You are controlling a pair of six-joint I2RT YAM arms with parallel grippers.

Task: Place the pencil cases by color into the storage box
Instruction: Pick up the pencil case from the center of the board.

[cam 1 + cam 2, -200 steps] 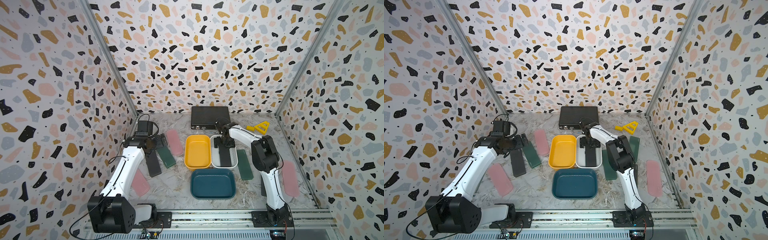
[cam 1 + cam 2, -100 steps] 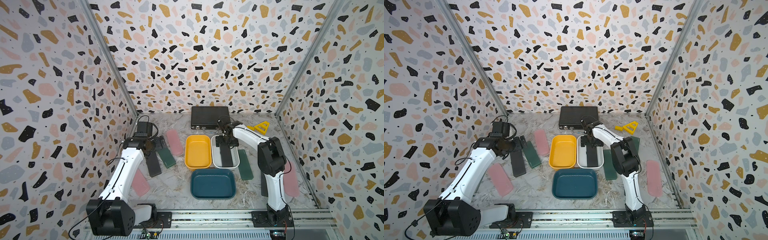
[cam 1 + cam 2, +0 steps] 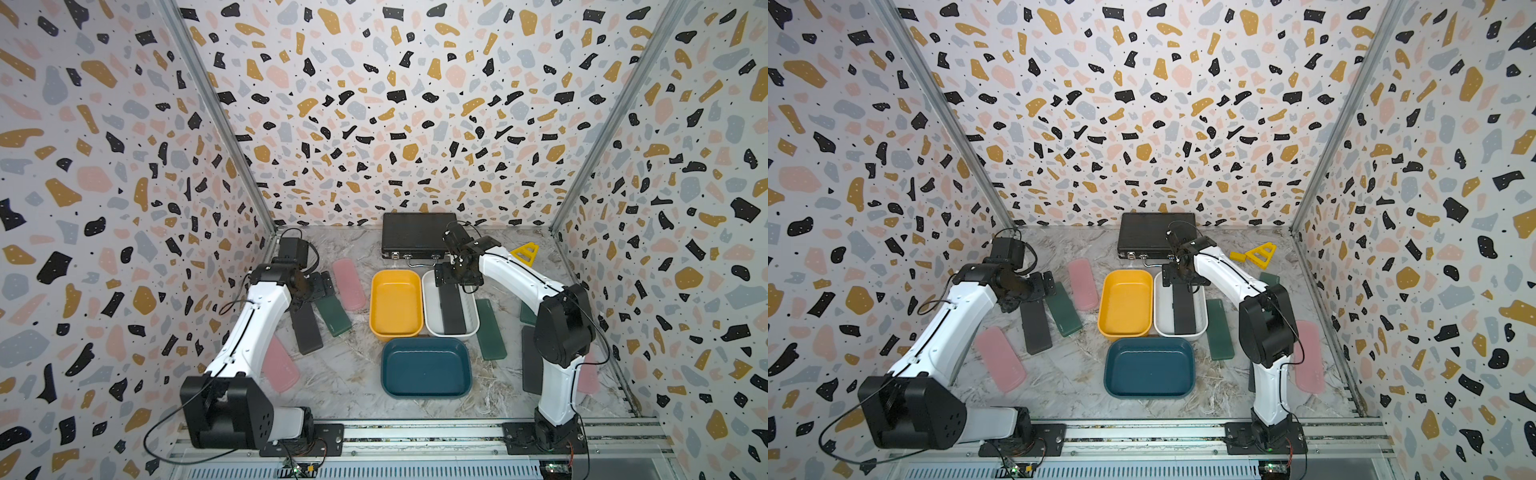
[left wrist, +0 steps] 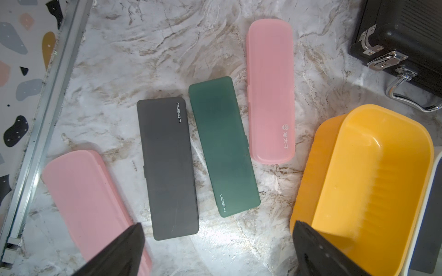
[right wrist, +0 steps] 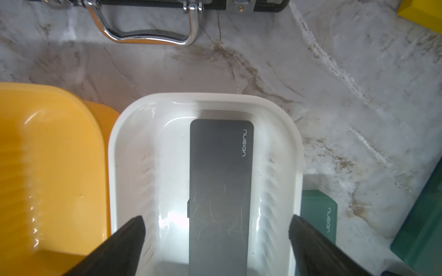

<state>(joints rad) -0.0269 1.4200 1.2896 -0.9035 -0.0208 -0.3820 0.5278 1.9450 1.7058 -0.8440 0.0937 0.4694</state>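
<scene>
Right tool [image 5: 216,221] is spread wide, gripping nothing. One black pencil case [image 5: 220,191] lies flat in the white tub [image 5: 205,96] directly below it, and the fingers stand clear of its sides. The yellow tub [image 5: 47,148] touches the white one. Left tool [image 4: 218,225] is also spread wide and holds nothing. On the worktop [image 4: 167,47] under it I see a second black case [image 4: 167,167], a dark green case [image 4: 222,145] and a pink case [image 4: 270,90] side by side. Another pink case [image 4: 83,196] lies near one finger.
</scene>
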